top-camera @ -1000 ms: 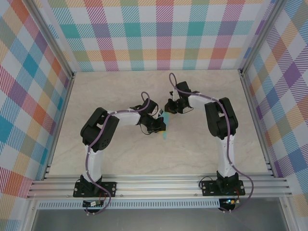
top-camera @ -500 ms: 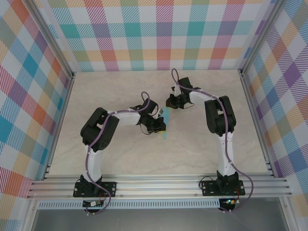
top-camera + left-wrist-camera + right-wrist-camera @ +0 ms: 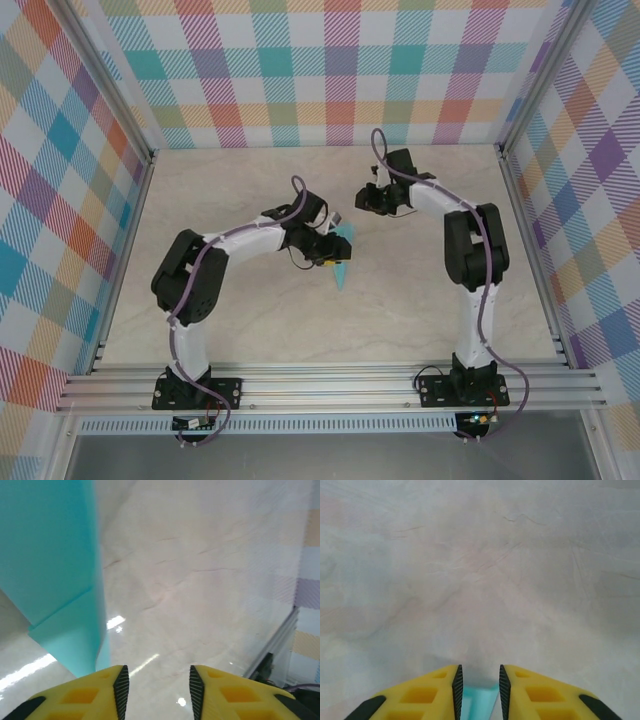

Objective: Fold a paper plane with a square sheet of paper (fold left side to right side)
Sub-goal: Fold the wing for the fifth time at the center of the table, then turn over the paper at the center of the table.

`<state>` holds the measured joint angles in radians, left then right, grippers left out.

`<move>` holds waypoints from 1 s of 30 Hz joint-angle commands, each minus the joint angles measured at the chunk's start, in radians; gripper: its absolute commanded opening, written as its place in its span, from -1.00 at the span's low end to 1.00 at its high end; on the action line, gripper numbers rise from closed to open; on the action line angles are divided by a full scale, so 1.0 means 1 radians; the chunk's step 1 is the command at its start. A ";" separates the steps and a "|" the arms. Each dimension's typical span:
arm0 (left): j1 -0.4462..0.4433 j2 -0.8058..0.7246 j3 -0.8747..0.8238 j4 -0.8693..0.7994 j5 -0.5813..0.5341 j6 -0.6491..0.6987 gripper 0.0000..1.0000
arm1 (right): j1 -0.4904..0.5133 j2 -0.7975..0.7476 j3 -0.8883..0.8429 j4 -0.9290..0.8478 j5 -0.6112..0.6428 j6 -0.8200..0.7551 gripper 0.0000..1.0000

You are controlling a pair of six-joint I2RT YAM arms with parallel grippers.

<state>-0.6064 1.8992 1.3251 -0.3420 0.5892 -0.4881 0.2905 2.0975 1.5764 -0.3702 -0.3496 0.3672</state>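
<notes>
In the top view, the white left arm bends in from the lower left across the pale, marble-veined table (image 3: 230, 320). The left gripper (image 3: 328, 243) sits just left of centre. Below it, partly hidden by it, lies the paper plane (image 3: 342, 262), a thin, narrow turquoise dart tapering to a sharp tip that points toward the bottom of the frame.

In the left wrist view, the plane (image 3: 50, 555) fills the upper left as flat, smooth layered panels with crisp straight edges. It lies outside the left finger, and the ribbed yellow fingers (image 3: 85, 695) are spread over glossy tabletop.

To the upper right, well apart from the plane, hangs the right gripper (image 3: 370, 199). Its yellow fingers (image 3: 420, 695) stand close, with a turquoise sliver (image 3: 477, 702) in the narrow gap. They do not pinch it.
</notes>
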 commanded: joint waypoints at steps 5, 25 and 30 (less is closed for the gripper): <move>0.084 -0.272 -0.057 -0.077 -0.178 0.058 -0.09 | 0.022 -0.211 -0.204 -0.003 -0.044 0.067 -0.24; 0.094 -0.344 -0.142 -0.099 -0.400 0.042 -0.01 | 0.199 -0.218 -0.250 -0.146 0.076 0.114 -1.00; 0.094 -0.362 -0.143 -0.114 -0.423 0.052 0.00 | 0.186 -0.304 -0.297 -0.089 -0.030 0.078 -1.00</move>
<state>-0.5121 1.5620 1.1812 -0.4213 0.1963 -0.4515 0.4847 1.8839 1.2942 -0.4721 -0.3115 0.4824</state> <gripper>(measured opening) 0.498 0.026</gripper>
